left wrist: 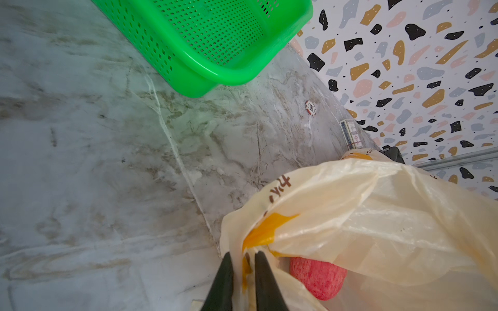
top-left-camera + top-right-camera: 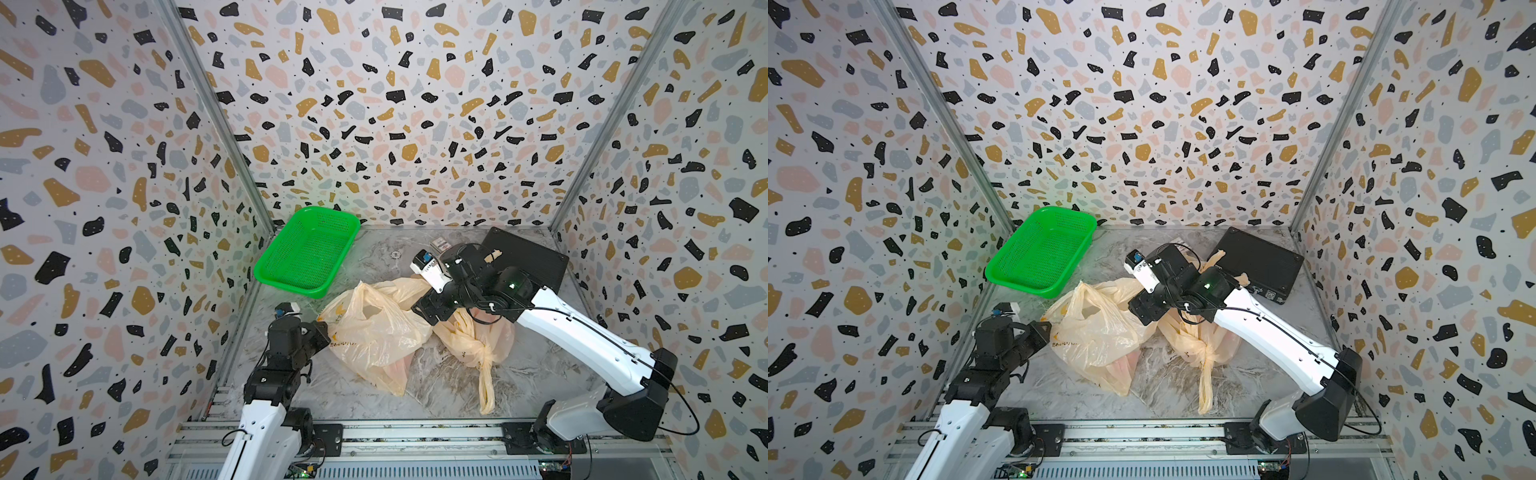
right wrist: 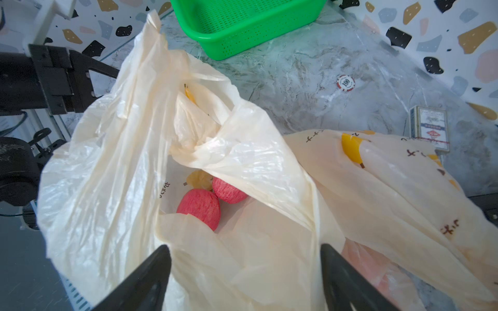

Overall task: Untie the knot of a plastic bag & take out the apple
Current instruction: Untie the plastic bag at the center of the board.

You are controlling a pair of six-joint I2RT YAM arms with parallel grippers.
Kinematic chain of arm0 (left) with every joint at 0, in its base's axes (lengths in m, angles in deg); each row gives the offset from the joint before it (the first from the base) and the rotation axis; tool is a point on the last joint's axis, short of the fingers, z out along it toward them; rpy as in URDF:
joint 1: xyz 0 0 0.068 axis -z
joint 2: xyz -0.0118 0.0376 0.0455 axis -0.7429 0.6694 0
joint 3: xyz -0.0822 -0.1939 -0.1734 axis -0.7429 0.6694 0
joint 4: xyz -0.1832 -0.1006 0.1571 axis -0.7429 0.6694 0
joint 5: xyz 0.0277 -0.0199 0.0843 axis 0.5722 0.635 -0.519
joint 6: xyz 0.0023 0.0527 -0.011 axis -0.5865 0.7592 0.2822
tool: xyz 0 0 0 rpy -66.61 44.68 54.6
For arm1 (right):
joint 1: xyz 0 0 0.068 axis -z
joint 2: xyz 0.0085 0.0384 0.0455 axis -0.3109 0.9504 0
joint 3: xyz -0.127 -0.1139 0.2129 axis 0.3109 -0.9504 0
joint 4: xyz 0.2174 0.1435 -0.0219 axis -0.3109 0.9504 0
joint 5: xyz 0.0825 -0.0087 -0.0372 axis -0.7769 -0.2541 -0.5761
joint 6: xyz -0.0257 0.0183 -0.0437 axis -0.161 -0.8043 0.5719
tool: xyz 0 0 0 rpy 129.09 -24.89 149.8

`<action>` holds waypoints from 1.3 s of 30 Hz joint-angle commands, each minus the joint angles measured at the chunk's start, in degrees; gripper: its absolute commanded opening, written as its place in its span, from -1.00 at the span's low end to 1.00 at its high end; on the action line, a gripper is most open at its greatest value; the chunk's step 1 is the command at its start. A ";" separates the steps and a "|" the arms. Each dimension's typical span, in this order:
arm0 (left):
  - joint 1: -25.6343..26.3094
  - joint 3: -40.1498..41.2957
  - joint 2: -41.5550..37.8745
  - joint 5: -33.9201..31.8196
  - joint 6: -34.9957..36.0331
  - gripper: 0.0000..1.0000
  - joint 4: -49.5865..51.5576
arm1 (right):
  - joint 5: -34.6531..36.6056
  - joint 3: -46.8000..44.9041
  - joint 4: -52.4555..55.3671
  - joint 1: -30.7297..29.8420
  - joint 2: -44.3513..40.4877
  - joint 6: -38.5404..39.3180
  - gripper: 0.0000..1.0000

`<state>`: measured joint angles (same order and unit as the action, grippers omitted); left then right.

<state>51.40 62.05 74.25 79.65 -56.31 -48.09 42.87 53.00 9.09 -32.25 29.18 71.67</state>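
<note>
Right wrist view: right hand (image 3: 244, 247) spread wide above the opened bag (image 3: 107, 161), apple (image 3: 199, 208) exposed; left hand (image 1: 243, 254) pinches the rim, likely holding the mouth open for the reach.

The grey marbled bench (image 2: 436, 374) carries a green perforated plastic basket (image 2: 309, 253) far left and a flat black case (image 2: 528, 257) far right. A round poker chip (image 2: 395, 254) and a small card box (image 2: 440, 245) lie between them. An open cream plastic bag (image 2: 374, 332) lies centrally, with a knotted cream plastic bag (image 2: 478, 345) just right of it.
</note>
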 commanded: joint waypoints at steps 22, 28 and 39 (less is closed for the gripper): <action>-0.10 -2.45 -0.42 0.22 -1.30 -0.71 -2.76 | -9.95 7.40 5.90 -3.83 1.73 5.42 0.99; 0.27 -2.36 -0.29 0.04 -1.75 -0.71 -3.31 | -9.94 6.41 0.74 -5.50 8.21 6.68 0.99; 0.80 -2.36 1.75 -1.51 -5.02 -0.76 -6.22 | -12.45 -4.81 2.27 -14.59 3.67 10.45 -1.00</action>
<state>51.90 61.54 75.26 79.17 -60.10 -50.78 32.75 51.14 9.68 -44.04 37.58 80.63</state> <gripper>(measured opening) 0.124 0.041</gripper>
